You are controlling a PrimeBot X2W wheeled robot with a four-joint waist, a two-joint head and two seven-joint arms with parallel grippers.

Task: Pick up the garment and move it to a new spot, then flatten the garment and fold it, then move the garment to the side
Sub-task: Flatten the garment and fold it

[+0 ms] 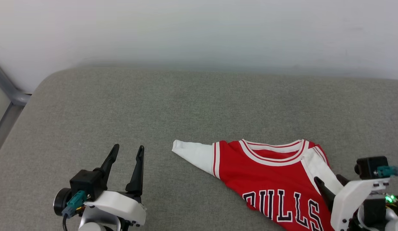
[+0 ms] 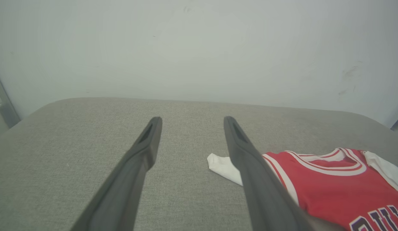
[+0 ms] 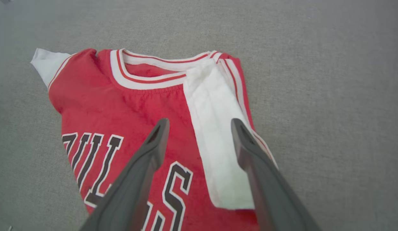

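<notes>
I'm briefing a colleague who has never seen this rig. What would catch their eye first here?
The red garment with black BULLS lettering stands out, lying on the grey padded surface at the head view's lower right. It has one white sleeve folded across its chest and the other sleeve sticking out leftward. The right gripper is open over it; the left gripper is open over bare fabric beside it.

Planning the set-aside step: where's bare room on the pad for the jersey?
Free: grey pad left of the outstretched sleeve, around the left gripper; also the wide strip between collar and wall. Crowded: near right, where the garment lies under the right gripper.
</notes>
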